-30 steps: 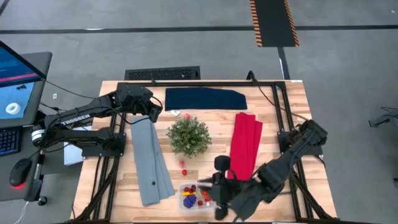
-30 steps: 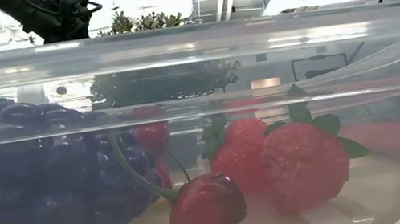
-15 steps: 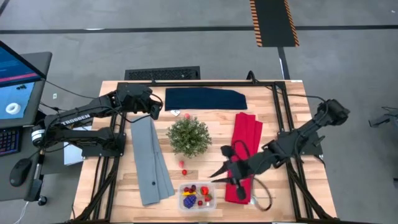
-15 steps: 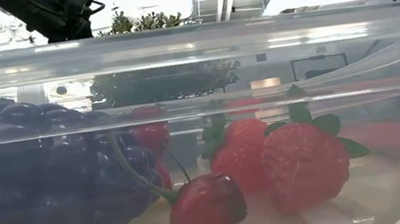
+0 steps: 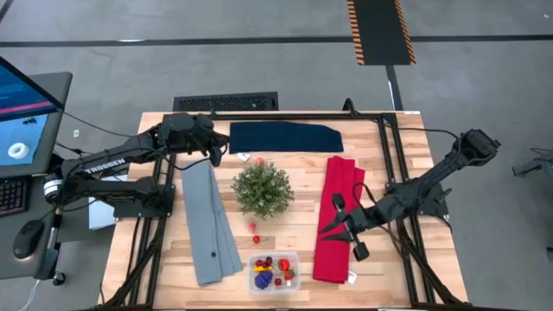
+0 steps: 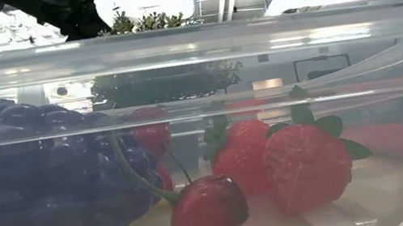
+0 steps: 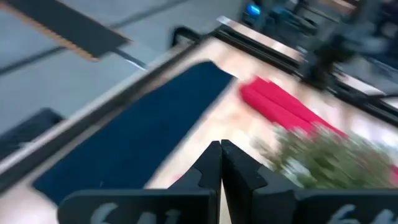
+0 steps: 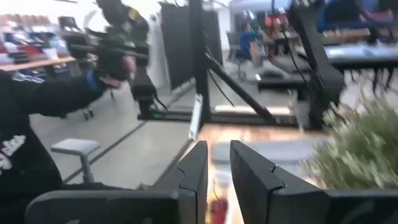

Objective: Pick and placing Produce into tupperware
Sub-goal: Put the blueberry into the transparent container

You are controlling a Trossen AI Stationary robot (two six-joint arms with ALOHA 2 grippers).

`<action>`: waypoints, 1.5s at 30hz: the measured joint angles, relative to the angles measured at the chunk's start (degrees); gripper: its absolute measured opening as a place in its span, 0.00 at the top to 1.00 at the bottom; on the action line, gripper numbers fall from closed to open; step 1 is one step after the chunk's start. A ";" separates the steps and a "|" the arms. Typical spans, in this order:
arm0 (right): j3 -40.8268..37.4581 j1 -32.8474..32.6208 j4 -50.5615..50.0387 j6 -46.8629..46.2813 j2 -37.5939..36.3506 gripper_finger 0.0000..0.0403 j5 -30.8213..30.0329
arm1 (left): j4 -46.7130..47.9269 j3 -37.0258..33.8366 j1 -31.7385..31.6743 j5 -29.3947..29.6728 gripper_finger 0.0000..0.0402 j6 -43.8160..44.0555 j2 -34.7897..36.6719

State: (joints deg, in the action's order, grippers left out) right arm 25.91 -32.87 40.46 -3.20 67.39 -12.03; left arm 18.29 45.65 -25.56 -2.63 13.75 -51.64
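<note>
The tupperware (image 5: 274, 271) sits at the near edge of the bench (image 5: 397, 130), just in front of the green plant (image 5: 263, 188). Inside it, the low view shows a purple grape cluster (image 6: 41, 185), two strawberries (image 6: 309, 165) and a small red berry (image 6: 207, 207). One red piece (image 5: 255, 228) lies loose on the wood between the plant and the tupperware, with a second just beside it; another small piece (image 5: 259, 161) lies behind the plant, near the navy cloth (image 5: 285, 136).

The right gripper (image 5: 333, 226) hangs over the red cloth (image 5: 341, 216), beside the plant, its fingers (image 8: 194, 171) a narrow gap apart with nothing visible between them. The left gripper (image 5: 216, 151) is behind the plant, at the navy cloth's corner, fingers pressed together and empty.

The loose pieces look like light, hard plastic toys: smooth and rounded, likely to roll or squirt out of a pinch. A grip across the widest part, coming straight down with the fingers opened just past its width, seems safest. The tupperware itself is light and could slide if bumped.
</note>
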 joint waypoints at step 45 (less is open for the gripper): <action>0.02 8.23 -25.44 -11.74 -0.54 0.77 -11.63 | 42.15 4.76 33.07 -1.45 0.73 20.33 2.84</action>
State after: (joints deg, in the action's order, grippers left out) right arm 25.93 -24.64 15.02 -14.95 66.85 -23.66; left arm 60.44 50.41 7.51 -4.08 34.08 -48.80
